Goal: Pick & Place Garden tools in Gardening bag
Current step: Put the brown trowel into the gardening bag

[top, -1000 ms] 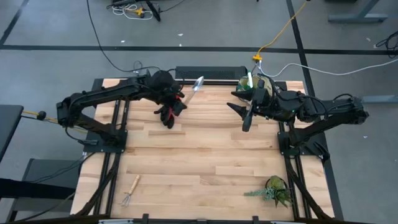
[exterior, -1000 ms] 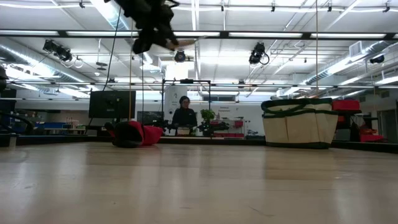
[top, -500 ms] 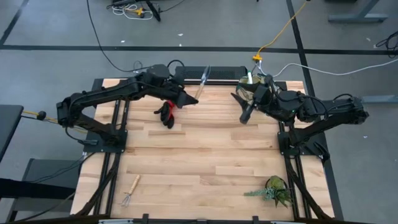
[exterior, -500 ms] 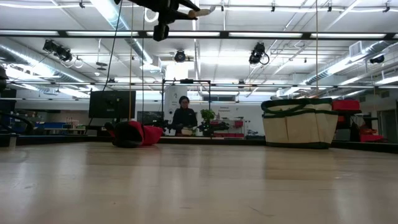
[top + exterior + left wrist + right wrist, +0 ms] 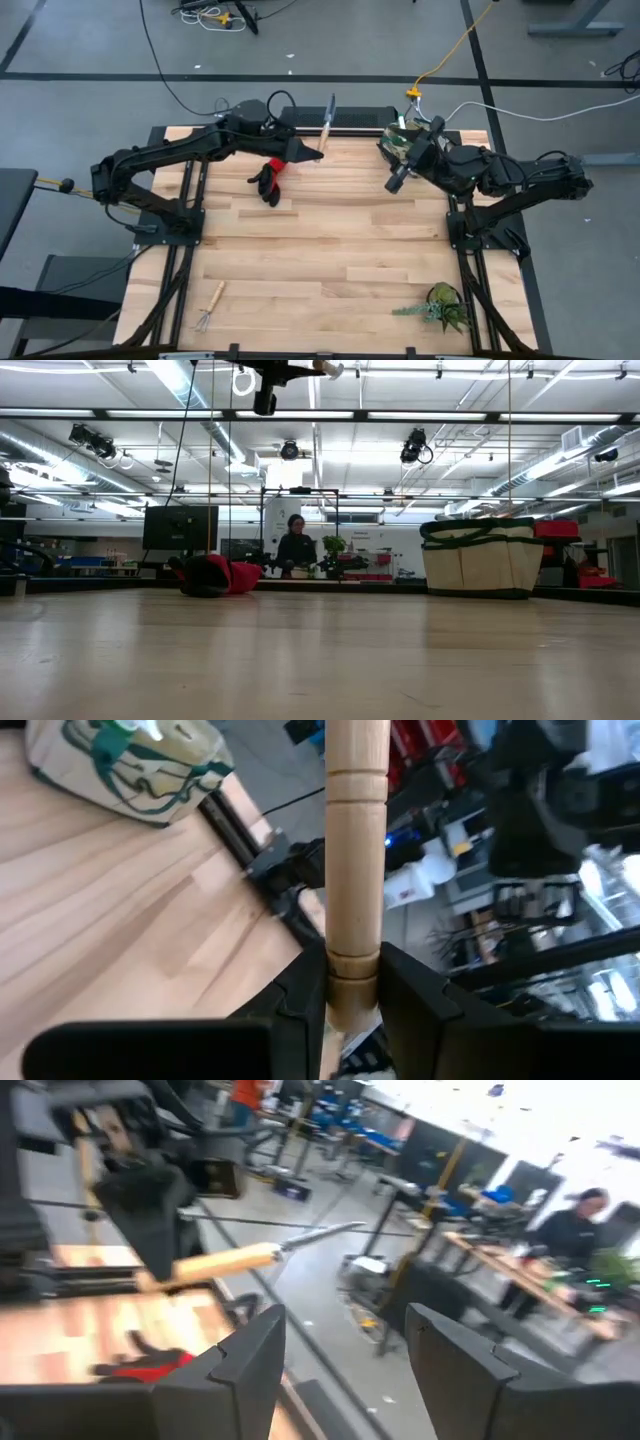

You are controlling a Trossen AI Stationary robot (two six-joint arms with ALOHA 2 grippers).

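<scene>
Our left hand [image 5: 300, 153] grips the trowel [image 5: 326, 122] by its wooden handle at upper centre; our right hand [image 5: 393, 180] waits open. We should carry it level toward the bag [image 5: 402, 140] and release above its mouth.

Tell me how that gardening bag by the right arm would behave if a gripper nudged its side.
The gardening bag looks like soft fabric, so its wall would probably dent before it slides. It stands upright on a broad base, so tipping seems unlikely. Its looped handles would likely flop aside.
</scene>
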